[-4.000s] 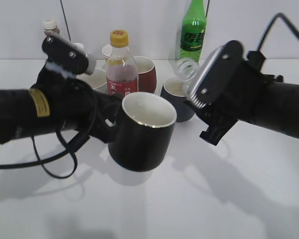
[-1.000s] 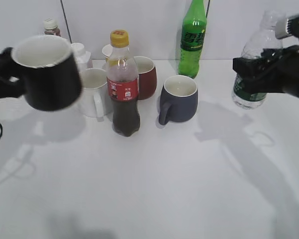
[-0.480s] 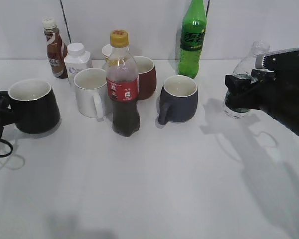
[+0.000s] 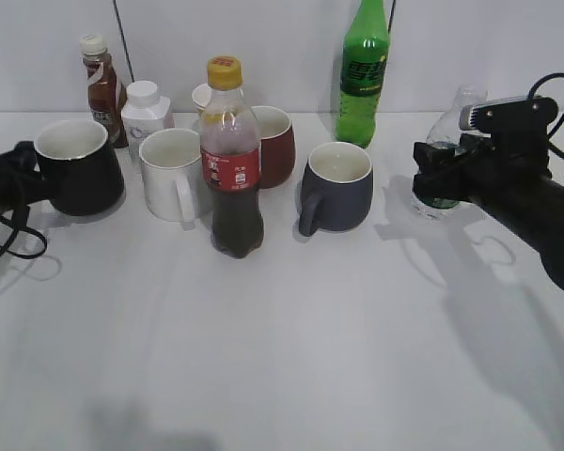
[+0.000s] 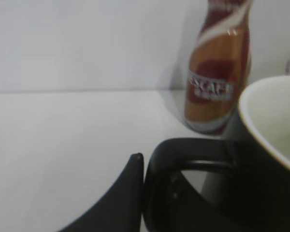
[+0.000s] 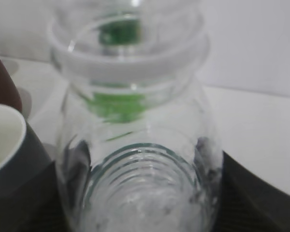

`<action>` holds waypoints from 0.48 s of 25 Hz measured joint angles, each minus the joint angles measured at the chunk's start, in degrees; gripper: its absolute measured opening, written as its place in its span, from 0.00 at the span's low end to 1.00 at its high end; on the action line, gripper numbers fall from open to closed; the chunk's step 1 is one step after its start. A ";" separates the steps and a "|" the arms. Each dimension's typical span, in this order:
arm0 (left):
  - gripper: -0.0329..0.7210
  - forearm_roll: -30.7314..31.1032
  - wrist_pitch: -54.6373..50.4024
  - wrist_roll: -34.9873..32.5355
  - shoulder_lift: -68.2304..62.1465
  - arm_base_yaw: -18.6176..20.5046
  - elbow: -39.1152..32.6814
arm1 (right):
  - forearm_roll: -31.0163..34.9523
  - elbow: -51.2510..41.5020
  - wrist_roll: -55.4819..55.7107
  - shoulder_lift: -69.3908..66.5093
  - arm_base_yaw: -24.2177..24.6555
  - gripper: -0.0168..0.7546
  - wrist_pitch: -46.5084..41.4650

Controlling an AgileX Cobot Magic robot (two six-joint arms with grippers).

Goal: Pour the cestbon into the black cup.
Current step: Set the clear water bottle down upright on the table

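Bottle [image 5: 217, 72] label (blurred), perhaps "SCA"

Left gripper [image 4: 23, 178] at the frame's far left edge, clamped on the black cup's [image 4: 75, 169] handle; right gripper [image 4: 442, 174] at mid-right, closed around the cestbon [image 4: 444, 150].

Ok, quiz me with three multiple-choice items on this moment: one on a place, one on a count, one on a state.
1. Where is the glossy black mug?
A. far left
B. centre
C. far right

2. How many mugs are in the exterior view?
A. two
B. five
C. six

3. The small clear plastic water bottle is:
A. lying flat
B. upside down
C. upright in the right gripper

Answers: 1 A, it sits at the left edge by the left gripper. 2 B, black, two white, dark red, grey-blue. 3 C, neck up.
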State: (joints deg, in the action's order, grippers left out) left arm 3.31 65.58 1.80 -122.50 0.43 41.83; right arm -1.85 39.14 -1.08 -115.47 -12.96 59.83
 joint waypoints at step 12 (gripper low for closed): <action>0.15 2.45 -0.10 0.16 -1.85 0.00 0.28 | 0.32 0.24 1.08 -2.79 0.00 0.66 -1.11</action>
State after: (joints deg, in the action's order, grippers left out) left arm 5.76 65.48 1.96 -124.34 0.43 42.12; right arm -1.53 39.38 0.00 -118.26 -12.96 58.73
